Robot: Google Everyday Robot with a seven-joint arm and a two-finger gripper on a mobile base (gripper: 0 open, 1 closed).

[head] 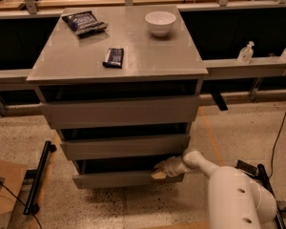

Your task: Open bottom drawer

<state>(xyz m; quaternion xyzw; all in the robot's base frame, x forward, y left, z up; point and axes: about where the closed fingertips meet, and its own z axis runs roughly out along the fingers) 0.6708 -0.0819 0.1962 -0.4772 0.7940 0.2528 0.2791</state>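
Reaches low with the gripper [160, 171], set against the top edge of the bottom drawer [114, 179], which runs leftward just beneath it, likely letting go of the drawer. About half open and still opening; cannot tell whether anything is clasped.

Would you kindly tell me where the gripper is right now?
In the camera view, the gripper sits low and right of centre, at the top front edge of the bottom drawer near its right end, below the middle drawer.
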